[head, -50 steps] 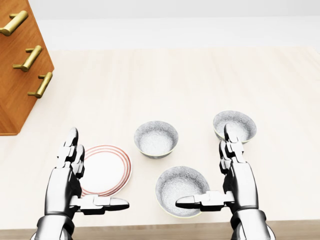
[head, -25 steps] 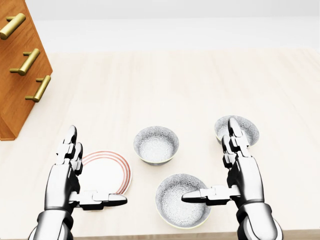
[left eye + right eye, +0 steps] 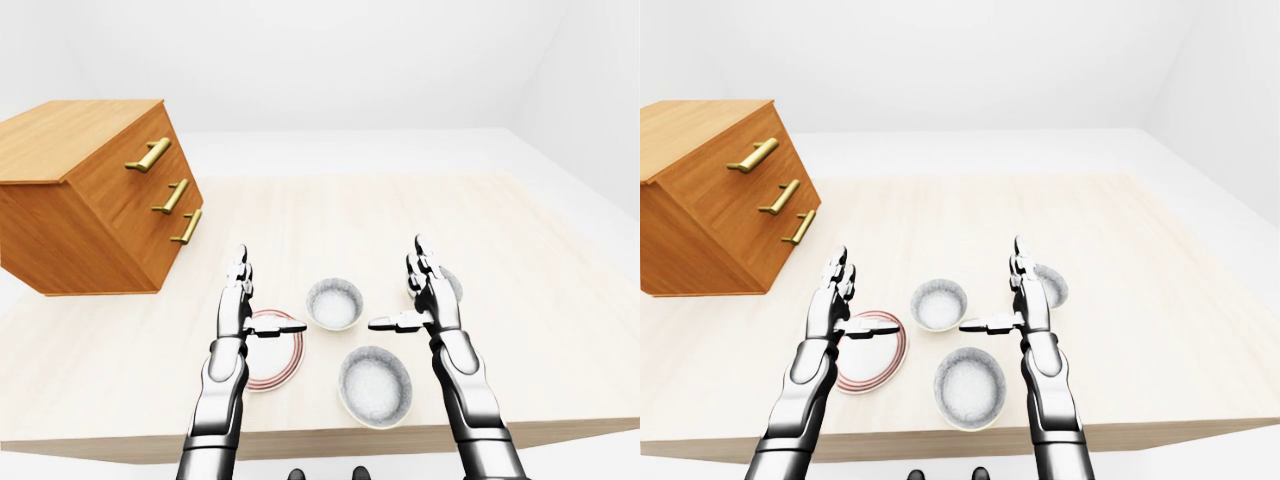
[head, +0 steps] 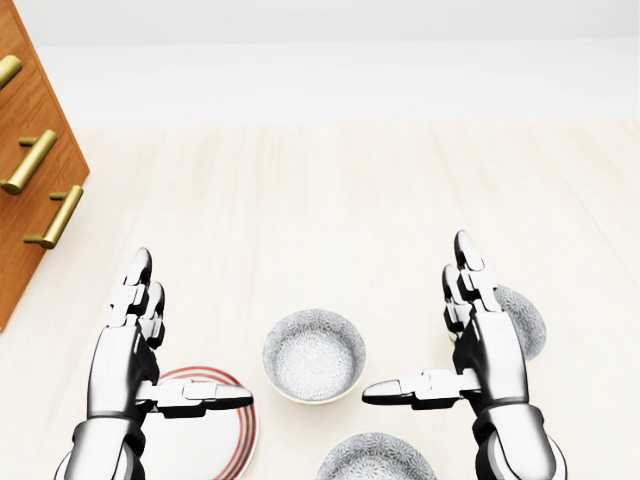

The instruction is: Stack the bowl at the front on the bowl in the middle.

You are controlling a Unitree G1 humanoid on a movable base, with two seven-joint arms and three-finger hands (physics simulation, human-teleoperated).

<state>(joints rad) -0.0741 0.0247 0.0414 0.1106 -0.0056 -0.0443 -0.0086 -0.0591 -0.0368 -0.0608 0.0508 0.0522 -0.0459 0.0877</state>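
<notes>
A pale wooden table (image 3: 500, 260) stands in a white room, with a 3-drawer chest (image 3: 90, 200) at the left-eye view's left. The left hand (image 4: 120, 365) and right hand (image 4: 495, 360) hover spread, holding nothing. A striped plate (image 3: 890, 365) lies under the left hand. The front bowl (image 3: 968, 385) sits by the table's bottom edge, apart from the middle bowl (image 4: 313, 355) above it. A 3rd bowl (image 4: 527, 322) shows behind the right hand.

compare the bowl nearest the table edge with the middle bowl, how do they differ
The front bowl looks wider and shallower than the middle bowl, though it is also nearer the camera. In the left-eye view the front bowl sits low, by the near edge of the table; the middle bowl lies higher, up and right of the plate. Both stand upright, empty, speckled grey inside, and neither is held.
</notes>
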